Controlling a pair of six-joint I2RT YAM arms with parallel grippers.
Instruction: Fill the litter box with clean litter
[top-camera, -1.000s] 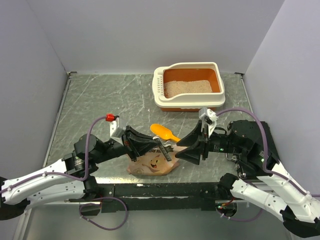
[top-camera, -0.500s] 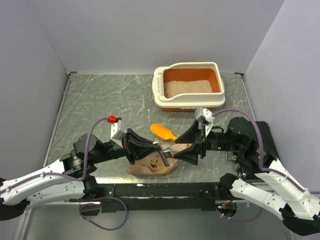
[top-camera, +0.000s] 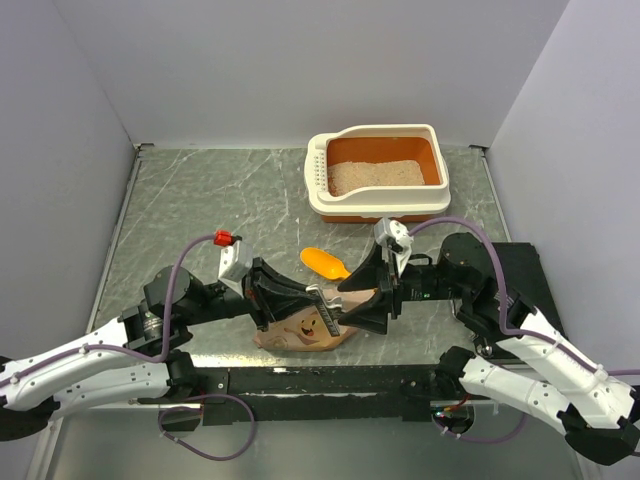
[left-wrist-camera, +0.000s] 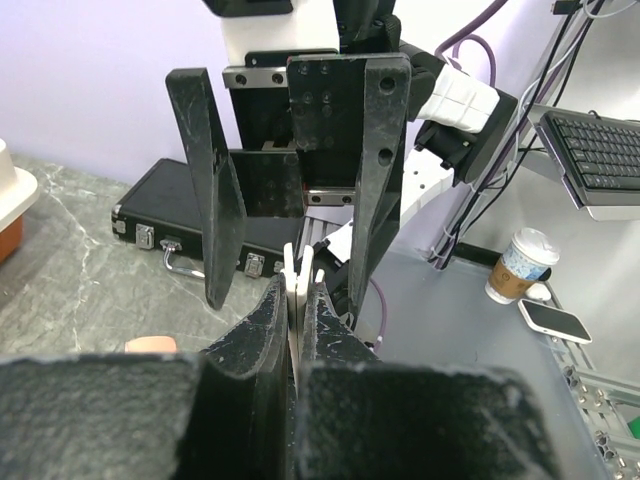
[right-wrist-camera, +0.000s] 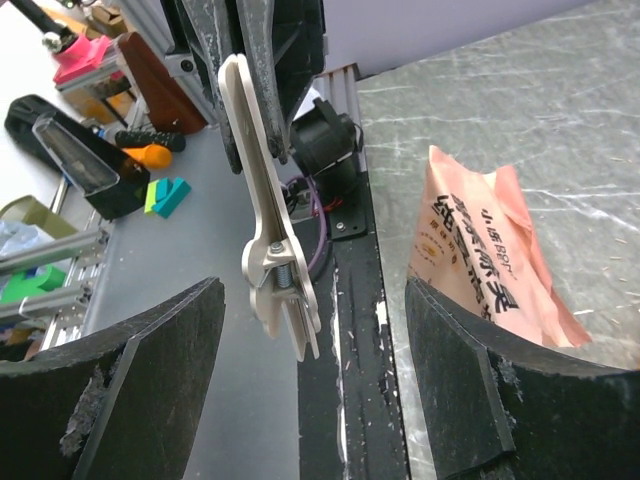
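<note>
Left gripper (left-wrist-camera: 297, 300) is pinched tight on a silver metal nail clipper, its black fingers flat against either face of it. The right gripper (right-wrist-camera: 315, 290) faces it head-on with jaws spread wide. One finger stands on each side of the clipper and neither touches it.

Just under the two of them a crinkled tan paper bag (top-camera: 300, 330) with Chinese print lies flat on the table near the front edge. A yellow-orange scoop (top-camera: 325, 263) sits just beyond it.

Further back and well apart from the arms, the litter box (top-camera: 318, 175) rests at the back of the table, right of centre, its perforated end to the left. The clean litter (top-camera: 375, 176) is a pale beige layer on its orange floor.

The table (top-camera: 200, 200) is a grey-green marbled slab, with plain pale panels on three sides. A flat black box (top-camera: 535, 262) lies at the right edge under the right arm. Off the table, through the left wrist view, there's a keyboard (left-wrist-camera: 600, 155) and a paper cup (left-wrist-camera: 520, 265).
</note>
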